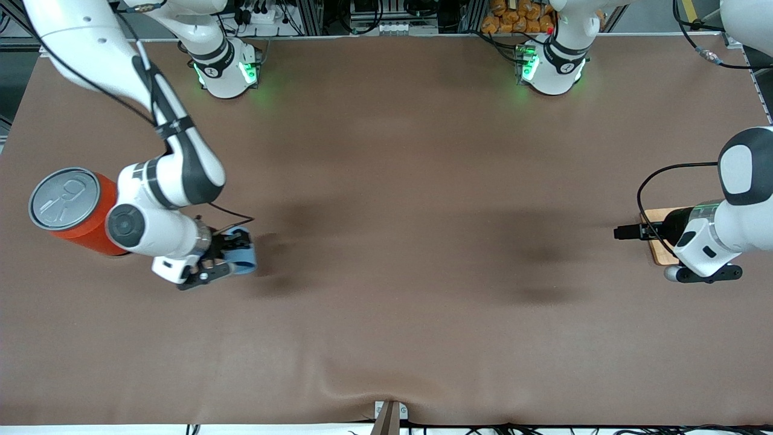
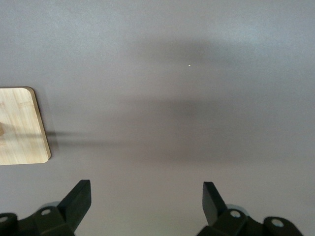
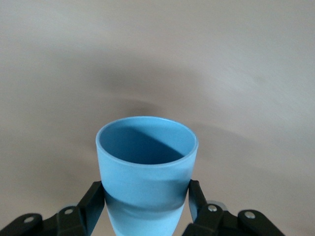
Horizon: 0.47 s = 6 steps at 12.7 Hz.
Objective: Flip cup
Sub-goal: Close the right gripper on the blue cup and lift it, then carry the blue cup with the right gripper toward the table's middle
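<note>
the right gripper point(image 3: 147, 209) pinches the cup point(image 3: 146, 167) by its lower sides, one finger point(image 3: 91, 199) on each flank, above the table point(image 1: 392, 211) toward the right arm's end, beside the orange can point(image 1: 75, 211) (grey pull-tab lid up). the left gripper point(image 2: 146, 206) waits spread wide above bare table, beside a wooden board point(image 2: 19, 125).

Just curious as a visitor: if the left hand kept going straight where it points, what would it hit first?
Probably just the bare brown table. The open left hand points at it, with the wooden board off to one side, though depth is hard to judge.
</note>
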{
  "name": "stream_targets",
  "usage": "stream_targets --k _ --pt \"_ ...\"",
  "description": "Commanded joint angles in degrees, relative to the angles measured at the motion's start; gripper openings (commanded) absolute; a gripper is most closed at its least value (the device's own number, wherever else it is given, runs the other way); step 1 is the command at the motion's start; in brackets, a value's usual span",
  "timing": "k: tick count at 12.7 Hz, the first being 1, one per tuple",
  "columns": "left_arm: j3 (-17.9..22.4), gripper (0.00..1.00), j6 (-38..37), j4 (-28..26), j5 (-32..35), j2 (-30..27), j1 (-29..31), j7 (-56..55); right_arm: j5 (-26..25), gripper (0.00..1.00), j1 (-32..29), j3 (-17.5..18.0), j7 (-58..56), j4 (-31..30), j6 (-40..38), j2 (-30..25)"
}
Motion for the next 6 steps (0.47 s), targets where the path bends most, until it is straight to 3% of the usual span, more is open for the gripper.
stream_targets --k 1,4,6 --pt "0.0 1.0 0.8 0.0 -0.7 0.0 -0.1 0.1 -0.2 0.11 3.1 1.3 -4.1 4.7 -0.1 1.0" --pt "0.0 1.0 0.9 -0.1 -0.7 0.0 -0.1 0.1 -0.8 0.1 11.3 1.6 -13.0 8.0 7.2 2.4" --pt "0.0 1.0 1.0 -0.1 -0.7 0.5 -0.2 0.1 -6.7 0.07 16.1 1.6 -15.6 9.6 9.1 3.5"
